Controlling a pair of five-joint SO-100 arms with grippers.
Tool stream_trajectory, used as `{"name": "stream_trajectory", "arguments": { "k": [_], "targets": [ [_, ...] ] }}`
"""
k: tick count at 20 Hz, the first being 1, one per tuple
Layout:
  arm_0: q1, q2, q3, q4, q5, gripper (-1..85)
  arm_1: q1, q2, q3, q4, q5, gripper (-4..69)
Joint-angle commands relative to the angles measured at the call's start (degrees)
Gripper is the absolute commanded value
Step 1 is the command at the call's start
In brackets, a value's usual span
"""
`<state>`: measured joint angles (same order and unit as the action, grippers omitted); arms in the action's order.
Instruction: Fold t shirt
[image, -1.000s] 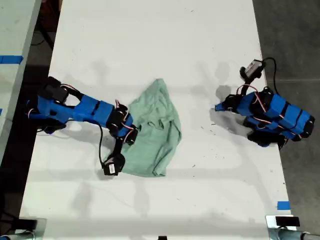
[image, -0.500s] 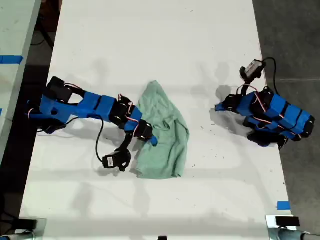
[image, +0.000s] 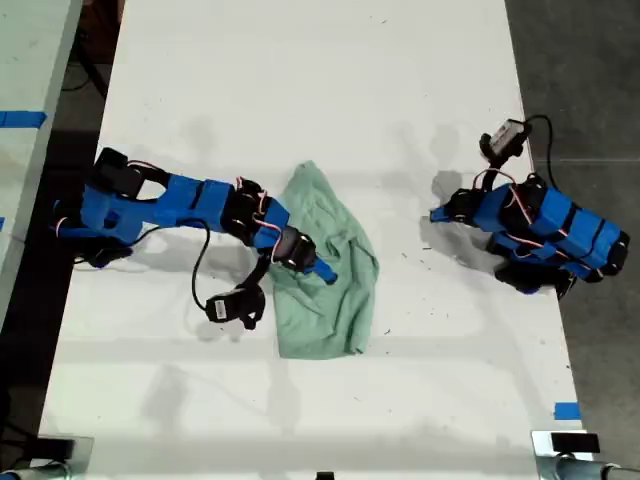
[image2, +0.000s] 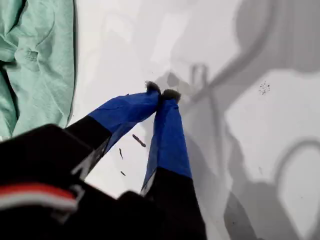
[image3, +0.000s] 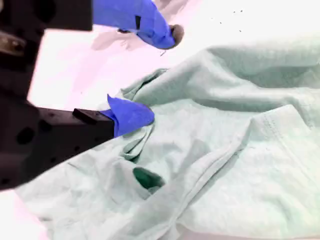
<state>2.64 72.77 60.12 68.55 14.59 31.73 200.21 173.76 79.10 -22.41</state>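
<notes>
T shirt (image: 330, 265): lying bunched on tabletop (image: 300, 80). Second end effector (image3: 150, 72): jaws gaping over cloth; advising pinching hem only. First end effector (image2: 162, 93): resting pressed together, empty.

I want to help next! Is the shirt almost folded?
Not yet. The t shirt lies bunched and wrinkled, with no neat fold showing. My second gripper is open over it, one fingertip on the cloth. My first gripper is shut over bare table. The tidy folding is left.
</notes>
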Motion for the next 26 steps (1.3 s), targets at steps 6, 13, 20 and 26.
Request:
{"name": "stream_trajectory", "arguments": {
  "k": [6,13,20,26],
  "targets": [
    [-17.3,51.8,48.4,-16.9,6.9,-0.2,0.1,0.7,1.5,0.4,-0.5,1.5],
    [-43.4,115.2,118.8,-36.1,27.2,-0.3,0.4,0.7,1.5,0.3,-0.7,1.5],
    [-49.5,133.4,127.4,-23.6,23.3,-0.3,0.4,0.7,1.8,0.0,-0.4,1.5],
    [-50.1,133.4,127.4,-23.4,22.8,-0.3,0.4,0.7,1.8,0.3,-0.1,1.5]
  ]
}}
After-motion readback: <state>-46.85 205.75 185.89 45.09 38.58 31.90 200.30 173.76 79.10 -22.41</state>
